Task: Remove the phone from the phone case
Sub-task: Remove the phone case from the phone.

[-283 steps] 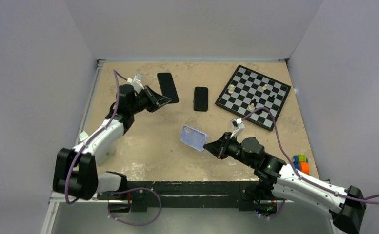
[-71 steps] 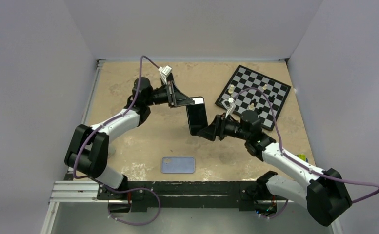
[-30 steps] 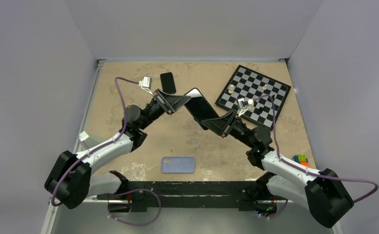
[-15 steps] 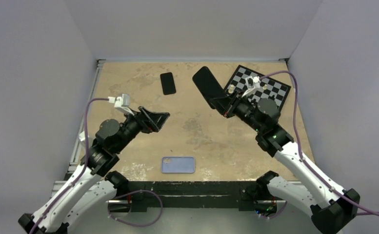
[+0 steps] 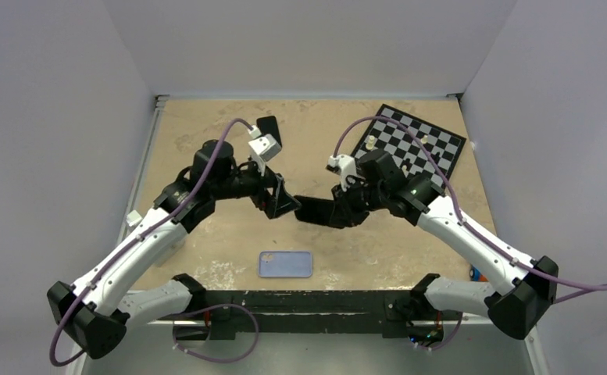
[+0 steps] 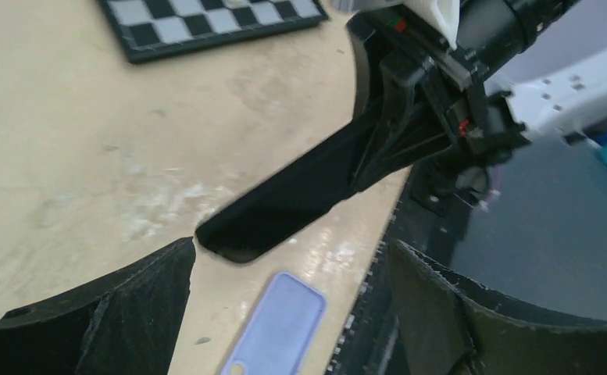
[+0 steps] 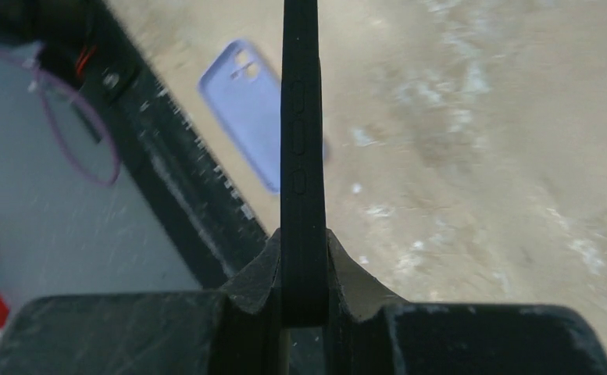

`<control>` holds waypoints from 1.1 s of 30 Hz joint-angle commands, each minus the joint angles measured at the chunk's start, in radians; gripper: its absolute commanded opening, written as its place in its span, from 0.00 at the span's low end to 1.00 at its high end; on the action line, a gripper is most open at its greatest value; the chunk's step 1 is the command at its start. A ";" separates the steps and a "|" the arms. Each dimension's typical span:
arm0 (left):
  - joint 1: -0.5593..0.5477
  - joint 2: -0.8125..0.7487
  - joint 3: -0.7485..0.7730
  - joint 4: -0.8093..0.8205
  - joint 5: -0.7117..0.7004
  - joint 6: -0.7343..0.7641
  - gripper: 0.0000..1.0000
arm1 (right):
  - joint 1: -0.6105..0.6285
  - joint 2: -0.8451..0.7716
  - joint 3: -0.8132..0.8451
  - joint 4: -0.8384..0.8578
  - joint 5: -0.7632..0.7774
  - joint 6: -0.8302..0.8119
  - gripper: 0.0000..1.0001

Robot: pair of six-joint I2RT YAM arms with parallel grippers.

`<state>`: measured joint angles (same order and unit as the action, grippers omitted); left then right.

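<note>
Phone (image 5: 315, 211) is still in a black case and up off the table (image 5: 323, 117), pretty much dead centre of the overhead frame. The right gripper (image 5: 339, 212) has it pinched by one end, fingers pressed against the front and back faces. In the right wrist view you only see it edge-on, a thin black strip with the side buttons showing, running straight up the middle.

The free end pokes left toward the left gripper (image 5: 280, 205), whose fingers are spread wide and holding nothing. From the left wrist view the phone's rounded corner sits just by one finger at lower left. Can't tell if it actually touches.

Another phone case (image 5: 285, 264) lies flat on the table by itself, lavender-blue, below the phone in the overhead frame and close to the table's black front rail. Well apart from both grippers.

Further out, a chessboard (image 5: 409, 144) with a few pieces sits in the upper right. A second black phone (image 5: 269, 125) lies in the upper middle, partly hidden behind the left arm's wrist.
</note>
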<state>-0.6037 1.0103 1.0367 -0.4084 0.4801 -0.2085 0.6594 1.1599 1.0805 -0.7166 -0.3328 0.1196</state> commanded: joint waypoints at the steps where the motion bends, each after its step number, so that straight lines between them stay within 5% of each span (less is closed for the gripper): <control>1: -0.003 0.083 0.052 0.001 0.400 0.078 1.00 | 0.058 -0.027 0.065 0.017 -0.324 -0.115 0.00; 6: -0.019 0.145 0.016 0.091 0.653 0.030 0.99 | 0.072 -0.074 0.018 0.101 -0.488 -0.147 0.00; 10: -0.054 0.154 -0.015 0.121 0.684 0.020 0.90 | 0.073 -0.119 0.004 0.155 -0.576 -0.137 0.00; 21: -0.082 0.202 0.044 0.056 0.708 -0.005 0.06 | 0.073 -0.161 -0.008 0.270 -0.586 -0.056 0.01; 26: -0.080 0.145 0.023 0.163 0.636 -0.105 0.00 | 0.071 -0.285 -0.156 0.577 -0.413 0.196 0.18; 31: -0.078 0.036 -0.104 0.560 0.468 -0.452 0.00 | 0.072 -0.465 -0.447 1.026 -0.246 0.522 0.56; 33: -0.077 0.015 -0.142 0.684 0.421 -0.553 0.00 | 0.072 -0.526 -0.548 1.180 -0.202 0.623 0.62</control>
<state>-0.6777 1.0981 0.9440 -0.1001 1.0145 -0.4736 0.7284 0.7219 0.6872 -0.0055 -0.6762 0.4644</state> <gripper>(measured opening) 0.197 0.581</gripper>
